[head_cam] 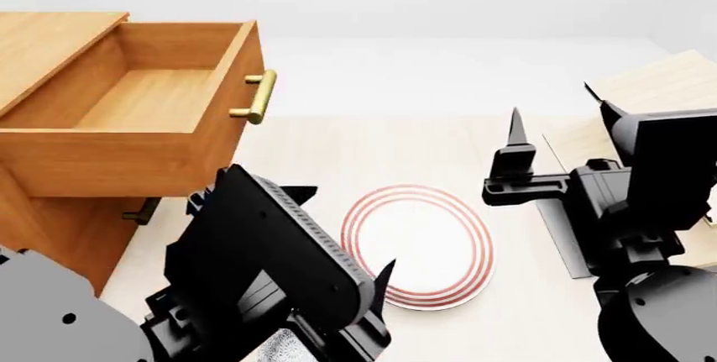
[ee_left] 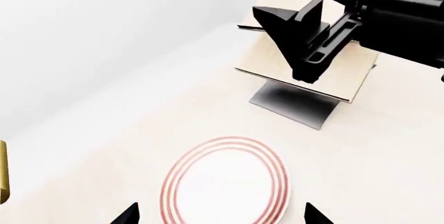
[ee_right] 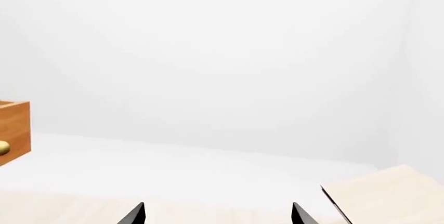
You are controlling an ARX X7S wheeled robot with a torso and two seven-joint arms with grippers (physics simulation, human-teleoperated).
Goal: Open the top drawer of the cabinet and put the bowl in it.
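1. Left wrist view: the left gripper (ee_left: pixel 220 214) is spread wide, only its two dark fingertips (ee_left: pixel 127 214) showing, with nothing between them. The red-ringed plate (ee_left: pixel 225 182) lies on the pale table (ee_left: pixel 388 172) beyond the gap. Beyond it the right gripper (ee_left: pixel 295 42) hangs in front of the tilted light-wood rack (ee_left: pixel 347 76) on its dark base. The bowl does not appear here.

2. Head view: the top drawer (head_cam: pixel 157 93) of the cabinet (head_cam: pixel 56 219) stands pulled out, its lighter interior bare and its brass handle (head_cam: pixel 255 97) facing the table's middle. The left gripper (head_cam: pixel 375 282) is raised high above the table, left of the plate and in front of the drawer. A speckled blue-grey patch, apparently the bowl (head_cam: pixel 280 349), peeks out at the bottom edge under the left arm, outside the drawer and not between the fingers. The right gripper (head_cam: pixel 555 139) is raised beside the rack (head_cam: pixel 661 85), fingers apart and holding nothing.

3. Right wrist view: the right gripper's (ee_right: pixel 218 214) two fingertips (ee_right: pixel 300 214) stand well apart with nothing between. A corner of the drawer (ee_right: pixel 15 130) shows far off to one side; the rack's (ee_right: pixel 388 193) edge is near the other.
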